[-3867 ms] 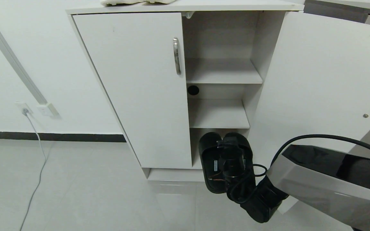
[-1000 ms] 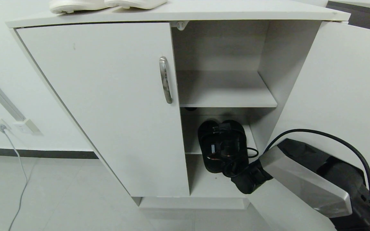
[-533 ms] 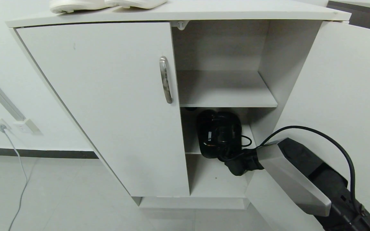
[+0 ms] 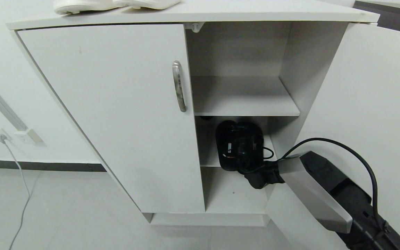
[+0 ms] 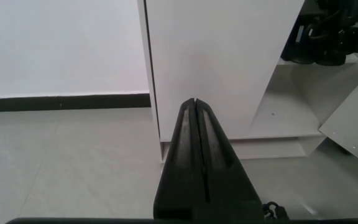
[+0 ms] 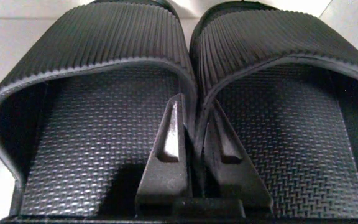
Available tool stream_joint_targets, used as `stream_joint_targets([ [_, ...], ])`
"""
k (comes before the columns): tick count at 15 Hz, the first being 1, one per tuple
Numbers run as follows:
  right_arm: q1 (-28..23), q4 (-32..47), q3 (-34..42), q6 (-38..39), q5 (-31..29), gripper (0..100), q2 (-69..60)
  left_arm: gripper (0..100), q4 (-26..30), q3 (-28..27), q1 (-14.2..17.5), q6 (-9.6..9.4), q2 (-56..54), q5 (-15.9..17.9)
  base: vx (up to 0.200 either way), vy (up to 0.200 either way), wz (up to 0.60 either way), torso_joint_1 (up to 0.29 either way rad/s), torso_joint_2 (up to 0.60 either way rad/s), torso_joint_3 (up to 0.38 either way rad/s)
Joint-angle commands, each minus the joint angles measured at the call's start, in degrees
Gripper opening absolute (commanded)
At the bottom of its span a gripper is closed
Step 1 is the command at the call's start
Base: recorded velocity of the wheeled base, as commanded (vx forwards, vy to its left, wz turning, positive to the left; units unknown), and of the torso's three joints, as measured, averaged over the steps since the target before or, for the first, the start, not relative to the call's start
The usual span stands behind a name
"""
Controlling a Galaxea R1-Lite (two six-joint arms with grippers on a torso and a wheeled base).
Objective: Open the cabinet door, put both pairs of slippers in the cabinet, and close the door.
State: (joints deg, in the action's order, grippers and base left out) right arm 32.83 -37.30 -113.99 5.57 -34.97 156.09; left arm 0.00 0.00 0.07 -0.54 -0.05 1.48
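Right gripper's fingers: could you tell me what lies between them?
The right wrist view shows adjoining inner walls of the black slippers, pinched between the fingers.

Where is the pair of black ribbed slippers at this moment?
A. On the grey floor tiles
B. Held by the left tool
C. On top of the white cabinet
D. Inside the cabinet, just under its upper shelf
D: the black ribbed slippers are inside the white wooden cabinet, just under the upper shelf, with the right tool shut on their inner edges.
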Motion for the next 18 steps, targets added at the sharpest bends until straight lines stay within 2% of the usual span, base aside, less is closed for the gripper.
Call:
stream_joint_targets([
  [1, 0.0, -0.1, 0.0, 0.0, 0.0, 0, 0.0, 0, 0.0, 0.0, 0.0, 0.01, 0.0, 0.0, 0.000, 0.000, 0.00, 0.000, 0.00, 0.000],
  [2, 0.0, -0.1, 0.1, 0.0, 0.0, 100, 0.0, 0, 0.0, 0.0, 0.0, 0.01, 0.0, -0.1, 0.000, 0.000, 0.00, 0.000, 0.00, 0.000],
  [6, 0.2, -0.6, 2.1, -0.3, -1.5, 100, -1.0, 0, 0.0, 0.0, 0.0, 0.01, 0.0, -0.1, 0.000, 0.000, 0.00, 0.000, 0.00, 0.000],
  [7, 0.5, -1.5, 5.4, -0.3, -2.3, 100, -3.3, 0, 0.0, 0.0, 0.0, 0.01, 0.0, 0.0, 0.000, 0.000, 0.00, 0.000, 0.00, 0.000],
  [13, 5.9, -13.4, 36.8, -0.2, -2.6, 100, -20.9, 0, 0.0, 0.0, 0.0, -0.08, 0.0, 0.1, 0.000, 0.000, 0.00, 0.000, 0.00, 0.000],
  [18, 10.3, -19.3, 54.9, 0.0, -4.2, 100, -31.2, 0, 0.0, 0.0, 0.0, -0.08, 0.0, 0.0, 0.000, 0.000, 0.00, 0.000, 0.00, 0.000],
])
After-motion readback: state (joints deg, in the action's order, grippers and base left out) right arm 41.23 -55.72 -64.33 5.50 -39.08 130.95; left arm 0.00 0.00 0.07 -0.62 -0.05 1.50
